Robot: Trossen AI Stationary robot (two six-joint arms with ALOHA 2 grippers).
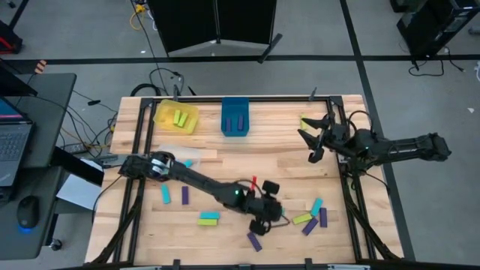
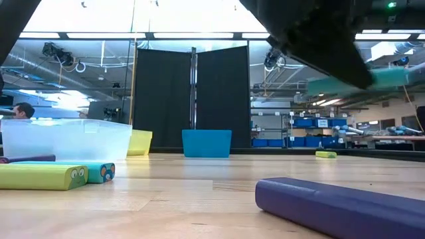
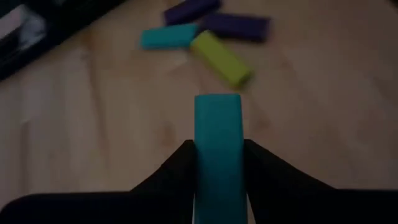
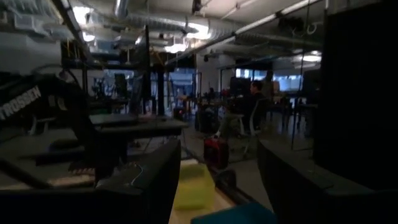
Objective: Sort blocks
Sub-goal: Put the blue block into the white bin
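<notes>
Left hand (image 3: 217, 155) is closed on a teal block (image 3: 217, 143), holding it above the desk (image 1: 247, 169) near its front right part. Just beyond it lie a lime block (image 3: 221, 59), another teal block (image 3: 168, 37) and two purple blocks (image 3: 239, 25) close together. Right hand (image 1: 313, 139) waits open above the desk's far right corner.

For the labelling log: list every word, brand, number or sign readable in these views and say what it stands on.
"TROSSEN": white letters on the dark arm, seen in the right wrist view; the start of the word may be cut off by the picture's edge.
Laptop screen in the high view: too small to read.
Blocks, yellow bin, blue bin, clear bin: no text visible.
Nothing else is legible.
</notes>
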